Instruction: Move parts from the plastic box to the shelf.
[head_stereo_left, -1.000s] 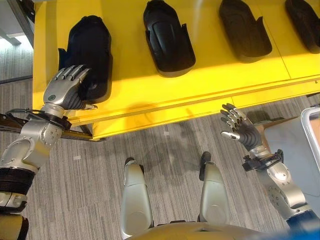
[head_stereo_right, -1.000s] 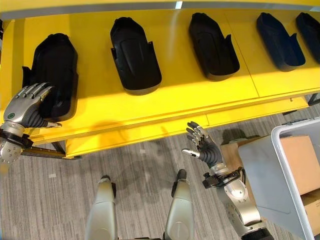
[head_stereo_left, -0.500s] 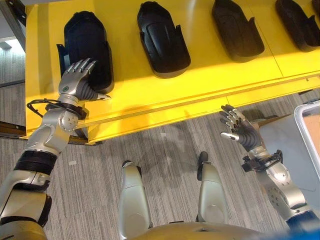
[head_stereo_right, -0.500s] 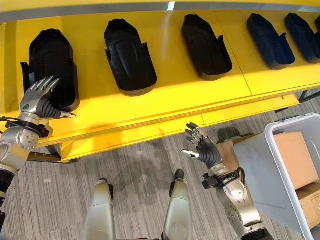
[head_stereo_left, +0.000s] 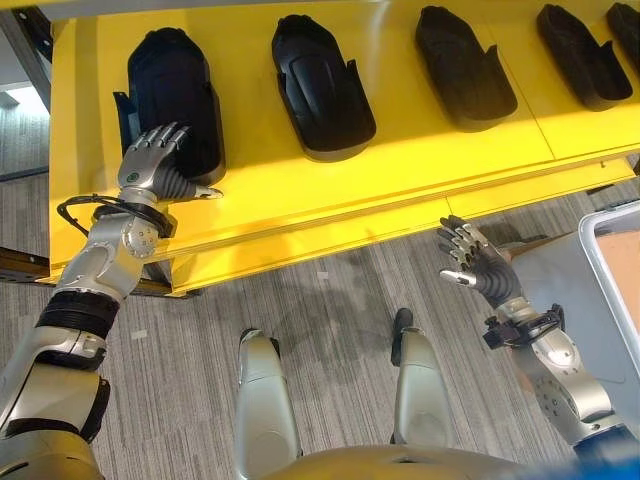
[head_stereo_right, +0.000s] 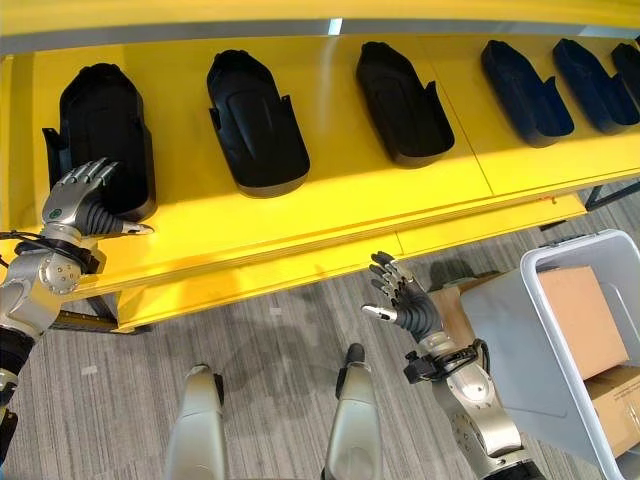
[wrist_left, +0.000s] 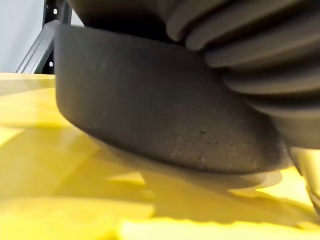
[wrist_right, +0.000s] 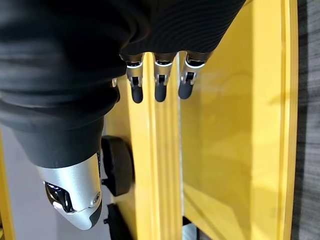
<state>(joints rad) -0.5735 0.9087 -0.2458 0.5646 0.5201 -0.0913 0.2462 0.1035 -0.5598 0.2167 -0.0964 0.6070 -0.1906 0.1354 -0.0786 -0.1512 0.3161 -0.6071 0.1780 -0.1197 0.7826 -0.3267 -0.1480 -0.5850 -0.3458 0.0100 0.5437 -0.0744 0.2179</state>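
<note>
Black moulded parts lie in a row on my yellow shelf (head_stereo_right: 330, 215), each a long shallow shell, well apart from the next. The leftmost part (head_stereo_right: 105, 135) lies near the shelf's left end with my left hand (head_stereo_right: 80, 205) resting on its near end, fingers straight. The second part (head_stereo_right: 255, 120) and third part (head_stereo_right: 405, 100) lie further right. The plastic box (head_stereo_right: 525, 355), grey, stands in front of the shelf, on the floor to my right.

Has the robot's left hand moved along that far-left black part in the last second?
Yes, a little to the right. The left hand rests on the near end of the black part, as before; the picture's shift is only partly the camera moving.
</note>
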